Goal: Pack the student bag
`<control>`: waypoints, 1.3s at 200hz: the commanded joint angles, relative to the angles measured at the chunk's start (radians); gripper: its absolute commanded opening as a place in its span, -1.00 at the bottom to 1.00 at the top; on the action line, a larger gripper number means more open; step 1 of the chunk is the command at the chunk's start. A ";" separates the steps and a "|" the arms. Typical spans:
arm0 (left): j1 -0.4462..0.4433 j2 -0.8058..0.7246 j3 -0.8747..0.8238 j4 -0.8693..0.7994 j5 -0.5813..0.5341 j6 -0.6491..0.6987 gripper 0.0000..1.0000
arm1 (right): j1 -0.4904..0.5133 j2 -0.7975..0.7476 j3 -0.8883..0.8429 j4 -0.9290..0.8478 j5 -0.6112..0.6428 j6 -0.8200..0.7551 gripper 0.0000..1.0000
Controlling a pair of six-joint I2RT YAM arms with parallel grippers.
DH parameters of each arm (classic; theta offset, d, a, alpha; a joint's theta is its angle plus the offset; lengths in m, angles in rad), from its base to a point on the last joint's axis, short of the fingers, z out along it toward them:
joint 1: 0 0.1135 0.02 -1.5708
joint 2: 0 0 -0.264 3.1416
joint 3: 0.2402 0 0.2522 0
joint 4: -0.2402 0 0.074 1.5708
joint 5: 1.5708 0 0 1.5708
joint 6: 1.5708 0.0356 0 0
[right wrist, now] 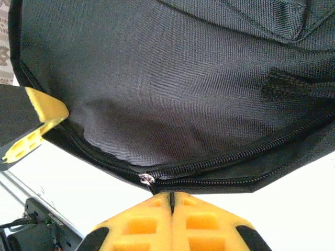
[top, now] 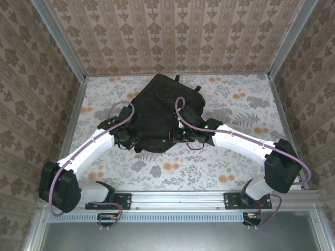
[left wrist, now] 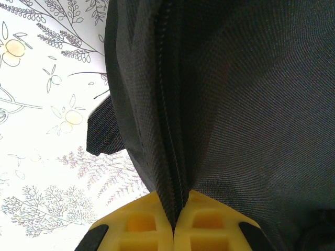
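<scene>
The bag [top: 157,107] lies flat on the table [top: 235,157], at its middle toward the far edge. The left claw [left wrist: 175,222] is clamped on a fold of the bag along a zipper [left wrist: 165,104], at the bag's near left side. The right claw [right wrist: 171,204] has its pads pressed together at the bag's near edge, just beside a slider [right wrist: 146,179]; whether they pinch anything cannot be told
</scene>
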 commanded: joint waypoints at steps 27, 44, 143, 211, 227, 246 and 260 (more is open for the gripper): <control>0.001 -0.049 -0.021 -0.042 -0.075 0.026 -1.00 | -0.042 -0.020 0.044 -0.134 0.062 -0.096 -1.00; 0.001 -0.053 -0.022 -0.048 -0.078 0.027 -1.00 | -0.062 -0.008 0.055 -0.172 0.079 -0.123 -1.00; 0.000 -0.066 -0.022 -0.056 -0.091 0.038 -1.00 | -0.139 0.059 0.168 -0.283 0.248 -0.233 -1.00; 0.001 -0.068 -0.025 -0.058 -0.092 0.052 -1.00 | -0.149 0.107 0.234 -0.317 0.276 -0.274 -1.00; 0.000 -0.072 -0.029 -0.056 -0.094 0.052 -1.00 | -0.168 0.128 0.248 -0.330 0.303 -0.279 -1.00; -0.001 -0.071 -0.031 -0.050 -0.091 0.053 -1.00 | -0.185 0.160 0.272 -0.355 0.362 -0.281 -1.00; -0.005 -0.068 -0.031 -0.049 -0.091 0.053 -1.00 | -0.194 0.181 0.290 -0.372 0.405 -0.284 -1.00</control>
